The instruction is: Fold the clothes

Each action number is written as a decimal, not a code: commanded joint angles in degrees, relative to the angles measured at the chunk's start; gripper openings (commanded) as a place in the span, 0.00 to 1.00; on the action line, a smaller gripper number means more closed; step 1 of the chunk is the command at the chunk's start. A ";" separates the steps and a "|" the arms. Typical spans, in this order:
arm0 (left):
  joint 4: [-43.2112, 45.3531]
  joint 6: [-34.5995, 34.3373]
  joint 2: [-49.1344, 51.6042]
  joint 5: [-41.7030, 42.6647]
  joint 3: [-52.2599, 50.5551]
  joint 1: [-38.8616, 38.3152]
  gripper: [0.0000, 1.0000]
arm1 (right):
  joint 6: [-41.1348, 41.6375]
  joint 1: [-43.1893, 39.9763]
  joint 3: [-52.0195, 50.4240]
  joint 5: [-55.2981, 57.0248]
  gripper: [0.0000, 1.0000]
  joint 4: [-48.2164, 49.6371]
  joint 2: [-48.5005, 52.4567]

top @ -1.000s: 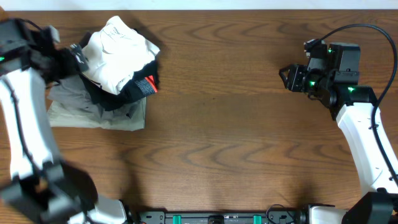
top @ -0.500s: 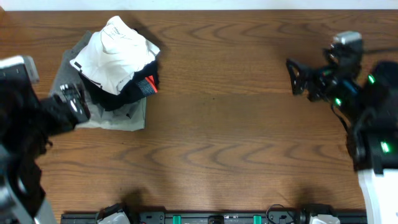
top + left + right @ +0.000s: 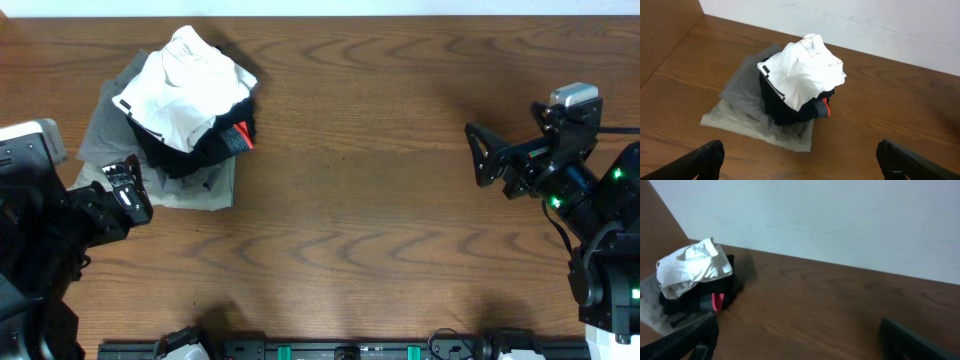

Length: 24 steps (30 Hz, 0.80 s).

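The clothes, a white T-shirt (image 3: 185,85), lie bunched on top of a pile at the table's far left, also seen in the left wrist view (image 3: 802,70) and the right wrist view (image 3: 692,265). My left gripper (image 3: 135,190) hangs open just in front of the pile's near left corner, touching nothing; its jaws (image 3: 802,160) stand wide apart over bare wood. My right gripper (image 3: 478,155) is open far to the right, over bare table, with nothing between its fingers (image 3: 800,335).
Under the shirt lies a black folded garment with a red tag (image 3: 222,140), on grey folded garments (image 3: 115,150). Brown wooden tabletop (image 3: 350,220) stretches between the pile and the right arm. A white wall (image 3: 840,220) runs behind the table.
My left arm has pulled back from the pile toward the near left, leaving the shirt on top. My right gripper has opened wide and risen higher.
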 commanded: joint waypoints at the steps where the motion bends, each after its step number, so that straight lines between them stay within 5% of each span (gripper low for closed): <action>1: -0.09 0.37 0.15 0.70 -0.22 -0.02 0.98 | -0.46 0.09 0.33 -0.83 0.99 -1.01 -0.24; 13: -0.09 0.37 0.17 0.70 -0.22 -0.02 0.98 | -0.94 0.46 -3.74 10.08 0.99 4.74 -5.16; 24: -0.11 0.37 0.17 0.70 -0.22 -0.02 0.98 | -0.94 1.18 -36.37 15.89 0.99 32.09 -30.77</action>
